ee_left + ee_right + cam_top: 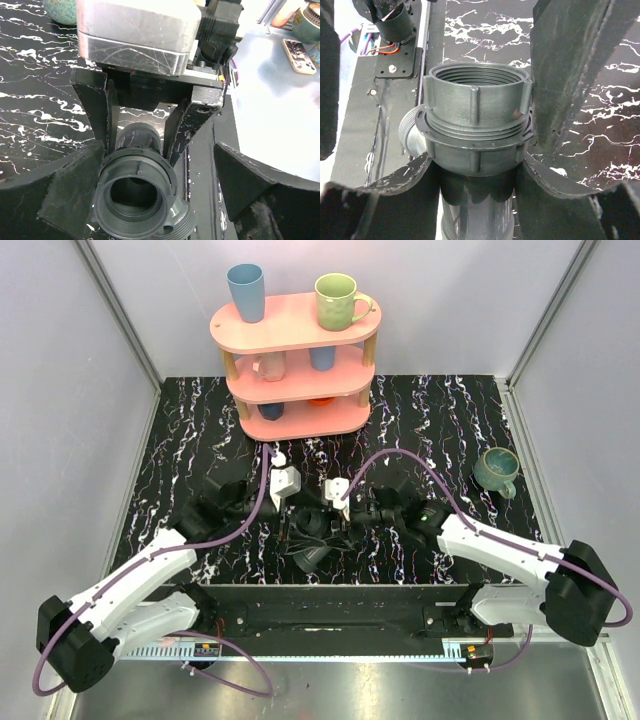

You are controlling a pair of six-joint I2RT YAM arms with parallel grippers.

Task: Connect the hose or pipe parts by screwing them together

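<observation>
The pipe parts (308, 542) hang together just above the black marbled table (180, 440) at its middle. In the right wrist view a ribbed grey nut (475, 125) with inner thread tops a dark tube (475, 210), and a threaded side branch (410, 132) sticks out to the left. My right gripper (475, 172) is shut on the tube below the nut. My left gripper (157, 185) is open around the nut's collar (132, 192). Its left finger (65, 195) lies against the collar, while its right finger (250, 185) stands well apart. The right gripper's fingers (97, 105) show behind, clamping the tube.
A pink three-tier shelf (295, 325) with cups stands at the back centre. A green mug (497, 470) sits at the right of the table. The black base plate (330, 605) runs along the near edge. Purple cables (400, 455) arc over both arms.
</observation>
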